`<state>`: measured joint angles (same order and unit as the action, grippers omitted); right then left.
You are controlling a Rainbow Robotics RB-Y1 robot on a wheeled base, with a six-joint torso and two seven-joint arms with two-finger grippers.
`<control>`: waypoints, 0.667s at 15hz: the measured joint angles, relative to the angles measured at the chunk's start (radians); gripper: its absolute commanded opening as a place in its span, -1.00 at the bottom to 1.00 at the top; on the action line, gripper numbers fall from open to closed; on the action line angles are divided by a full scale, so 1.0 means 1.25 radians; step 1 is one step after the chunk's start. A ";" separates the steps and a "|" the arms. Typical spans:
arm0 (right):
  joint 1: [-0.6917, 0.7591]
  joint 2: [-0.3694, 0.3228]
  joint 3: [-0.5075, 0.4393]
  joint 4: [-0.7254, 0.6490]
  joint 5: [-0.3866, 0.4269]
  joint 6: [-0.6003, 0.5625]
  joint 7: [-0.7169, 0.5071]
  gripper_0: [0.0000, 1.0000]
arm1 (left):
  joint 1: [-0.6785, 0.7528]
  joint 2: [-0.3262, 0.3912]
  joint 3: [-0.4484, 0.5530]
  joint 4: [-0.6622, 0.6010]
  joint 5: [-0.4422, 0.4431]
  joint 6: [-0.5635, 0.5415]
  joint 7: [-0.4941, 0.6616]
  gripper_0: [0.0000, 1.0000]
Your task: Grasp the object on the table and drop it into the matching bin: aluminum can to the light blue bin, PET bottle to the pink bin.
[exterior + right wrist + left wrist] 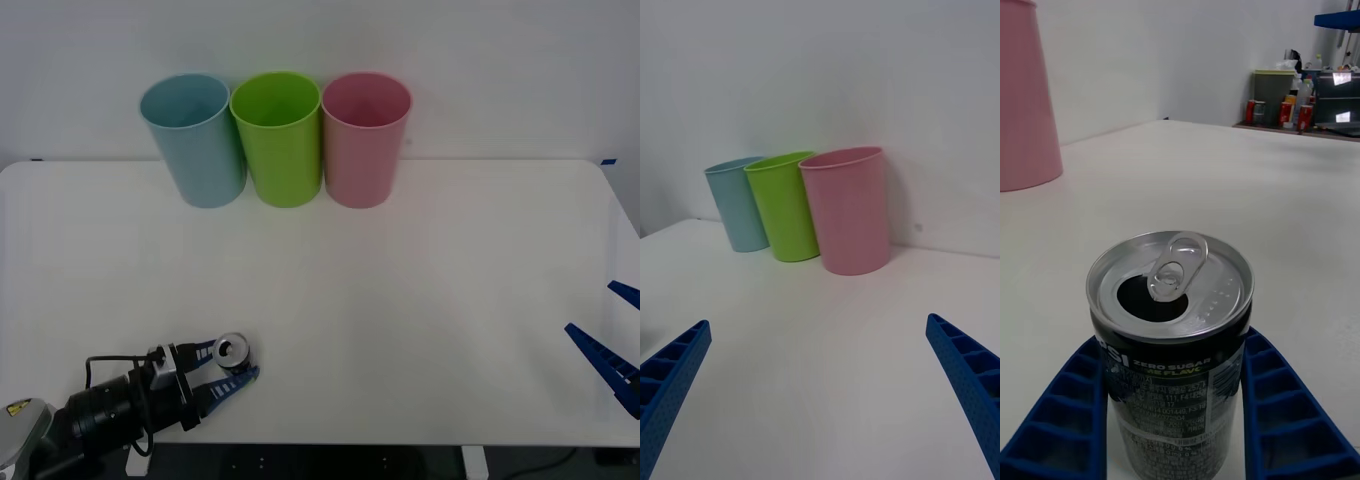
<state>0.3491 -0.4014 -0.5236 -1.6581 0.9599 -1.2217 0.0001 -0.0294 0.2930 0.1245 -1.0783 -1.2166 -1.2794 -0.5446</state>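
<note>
The small dark aluminum can (1171, 337) with silver top is clasped between the left gripper's (232, 367) blue ribbed fingers (1289, 420) on the white table (420, 300). Grasping seems done; lifting toward the tall light blue plastic bin (195, 140), far ahead, is called for next. The right gripper (820, 390) is parked wide apart.

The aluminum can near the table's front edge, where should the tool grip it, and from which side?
Grip the aluminum can around its dark mid-body, coming in level from the robot's side. It stands upright, and the left tool already has a finger on each side.
</note>
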 measured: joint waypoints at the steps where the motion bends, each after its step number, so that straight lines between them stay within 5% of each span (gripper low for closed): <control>1: 0.000 0.000 0.000 0.000 0.000 0.000 0.000 1.00 | 0.000 0.000 0.002 0.000 0.001 0.000 0.000 -1.00; 10: 0.000 0.000 0.000 0.000 0.000 0.000 0.000 1.00 | 0.007 0.000 0.037 0.000 0.025 0.000 0.005 -1.00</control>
<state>0.3491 -0.4014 -0.5236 -1.6581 0.9599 -1.2217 0.0000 -0.0202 0.2930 0.1706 -1.0788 -1.1850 -1.2790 -0.5384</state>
